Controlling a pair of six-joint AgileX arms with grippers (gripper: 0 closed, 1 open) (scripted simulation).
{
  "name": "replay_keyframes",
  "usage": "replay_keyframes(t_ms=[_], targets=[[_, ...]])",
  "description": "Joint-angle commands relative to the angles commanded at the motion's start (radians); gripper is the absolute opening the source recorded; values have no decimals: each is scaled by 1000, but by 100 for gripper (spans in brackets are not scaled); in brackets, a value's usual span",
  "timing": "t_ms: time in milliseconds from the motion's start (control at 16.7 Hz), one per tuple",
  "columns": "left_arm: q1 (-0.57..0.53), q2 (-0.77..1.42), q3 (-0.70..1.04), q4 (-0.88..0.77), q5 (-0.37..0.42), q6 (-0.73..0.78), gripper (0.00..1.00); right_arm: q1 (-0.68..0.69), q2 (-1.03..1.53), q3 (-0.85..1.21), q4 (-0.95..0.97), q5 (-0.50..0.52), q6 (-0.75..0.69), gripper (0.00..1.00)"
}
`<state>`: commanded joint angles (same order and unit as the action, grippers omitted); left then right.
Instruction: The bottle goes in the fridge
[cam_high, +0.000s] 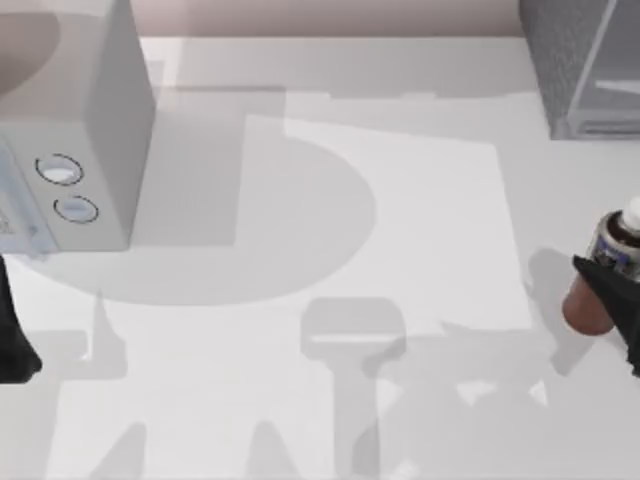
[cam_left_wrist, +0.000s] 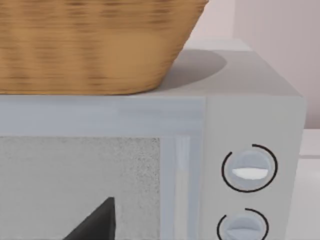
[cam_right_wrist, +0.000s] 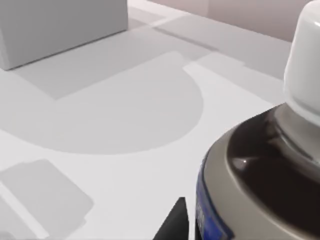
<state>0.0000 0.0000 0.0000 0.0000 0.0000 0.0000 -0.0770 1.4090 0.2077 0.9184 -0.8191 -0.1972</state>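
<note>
One bottle (cam_high: 603, 262) at the table's (cam_high: 420, 250) right edge, one fridge (cam_high: 575, 60) at the far right corner — cap tilted up toward the fridge. Right gripper (cam_high: 610, 285) clamped on the bottle; left gripper (cam_high: 12, 340) parked left, fingers impossible to tell.

No legible text, even on the bottle (cam_high: 606, 262) label.

Bottle (cam_high: 605, 262) (white cap, reddish-brown base) tilted at table's right edge, dark-grey fridge (cam_high: 585, 60) far right corner, well apart
</note>
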Motion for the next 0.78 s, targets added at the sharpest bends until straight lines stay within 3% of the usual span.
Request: replay_keyframes(t_ms=[360, 780], targets=[[0, 0, 0, 0, 0, 0, 100, 20, -260, -37, -162, 138, 32, 1], [0, 0, 0, 0, 0, 0, 100, 43, -831, -118, -525, 469, 112, 1]])
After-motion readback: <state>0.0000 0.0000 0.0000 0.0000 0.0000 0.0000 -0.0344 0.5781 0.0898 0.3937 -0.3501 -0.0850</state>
